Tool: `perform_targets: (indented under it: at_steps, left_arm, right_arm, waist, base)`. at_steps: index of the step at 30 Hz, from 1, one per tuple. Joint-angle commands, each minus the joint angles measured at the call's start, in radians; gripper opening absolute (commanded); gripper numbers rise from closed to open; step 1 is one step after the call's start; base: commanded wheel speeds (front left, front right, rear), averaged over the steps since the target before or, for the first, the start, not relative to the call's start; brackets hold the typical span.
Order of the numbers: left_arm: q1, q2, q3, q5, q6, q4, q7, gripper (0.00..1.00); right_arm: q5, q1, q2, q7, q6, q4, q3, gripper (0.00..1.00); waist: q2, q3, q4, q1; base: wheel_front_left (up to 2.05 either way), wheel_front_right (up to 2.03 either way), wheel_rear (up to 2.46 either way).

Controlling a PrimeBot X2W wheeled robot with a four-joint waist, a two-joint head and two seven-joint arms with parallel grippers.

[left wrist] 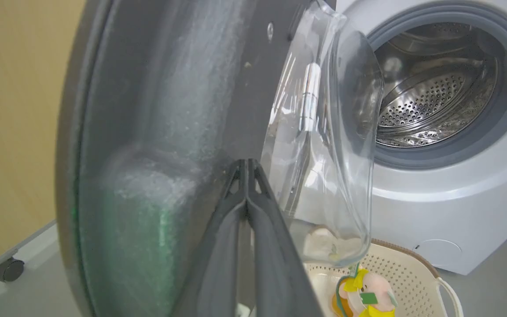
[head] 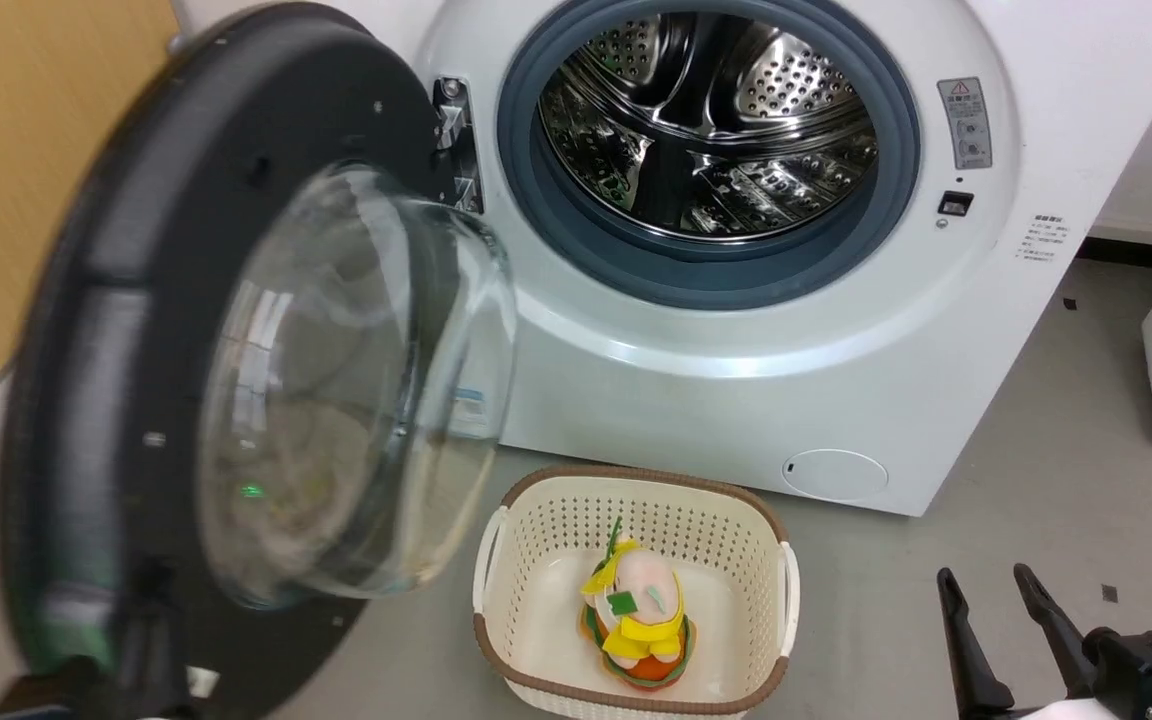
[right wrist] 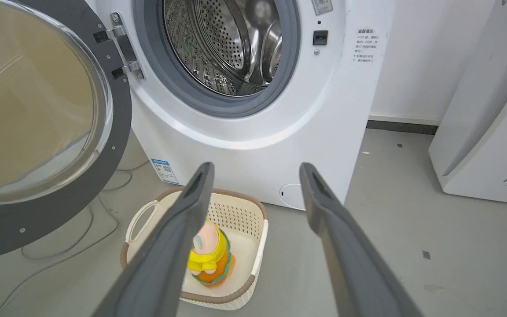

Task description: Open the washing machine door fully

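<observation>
Door (head: 116, 300): swung wide from the washing machine (head: 736, 400), drum exposed.
Left gripper (left wrist: 247, 162): 2 fingers pressed together, tips at Door's inner face.
Right gripper (right wrist: 255, 167): fingers spread, empty.

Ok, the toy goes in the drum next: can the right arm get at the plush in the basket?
Probably yes. The right claw is open near the open-topped basket, nothing lies between it and the plush toy, and the door hangs off to the left.
</observation>
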Motion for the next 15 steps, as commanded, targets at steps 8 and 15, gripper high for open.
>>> perform_targets:
  at_steps: [8, 15]
  left_arm:
    - [-0.073, 0.073, 0.154, -0.075, -0.028, 0.153, -0.084, 0.00]
    - [-0.117, 0.092, 0.195, -0.106, -0.058, 0.281, -0.130, 0.00]
  right_arm:
    - [-0.011, -0.003, 0.004, 0.010, 0.001, -0.015, 0.004, 1.00]
    - [-0.012, -0.012, 0.004, 0.012, 0.001, -0.013, 0.004, 1.00]
  waist:
    - [0.0000, 0.021, -0.021, 0.0000]
    - [0.0000, 0.028, -0.033, 0.0000]
  base:
    - [0.00, 0.00, 0.00]
    - [0.00, 0.00, 0.00]
